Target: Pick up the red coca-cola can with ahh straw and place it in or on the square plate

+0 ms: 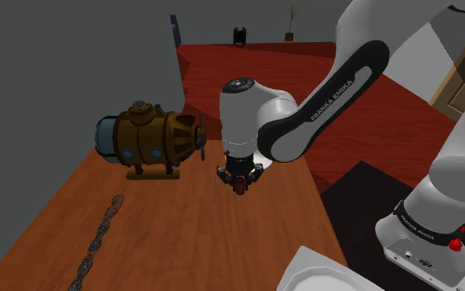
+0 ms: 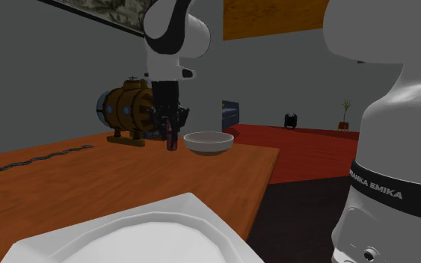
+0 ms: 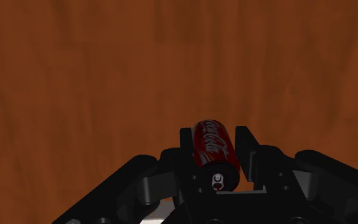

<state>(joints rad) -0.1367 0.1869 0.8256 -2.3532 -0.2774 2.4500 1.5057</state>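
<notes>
My black two-finger gripper [image 1: 239,178] points straight down over the brown wooden table [image 1: 181,240], and its fingers [image 3: 187,147] are clamped on either side of the red Coca-Cola can [image 3: 213,147]. The can stands upright between them, top toward my wrist. I cannot tell whether its base touches the wood. Toward the shoulder view's left, near the can but apart from it, a brown and brass barrel-shaped submarine model [image 1: 149,139] with a blue end sits on a small stand. On the second exterior view's right of the can there is a shallow round white bowl [image 2: 209,140], close by and not touching. A dark metal chain [image 1: 98,236] trails along the shoulder view's left side of the table. The white square plate [image 2: 149,224] lies at the table's corner nearest my stand, well apart from the can.
</notes>
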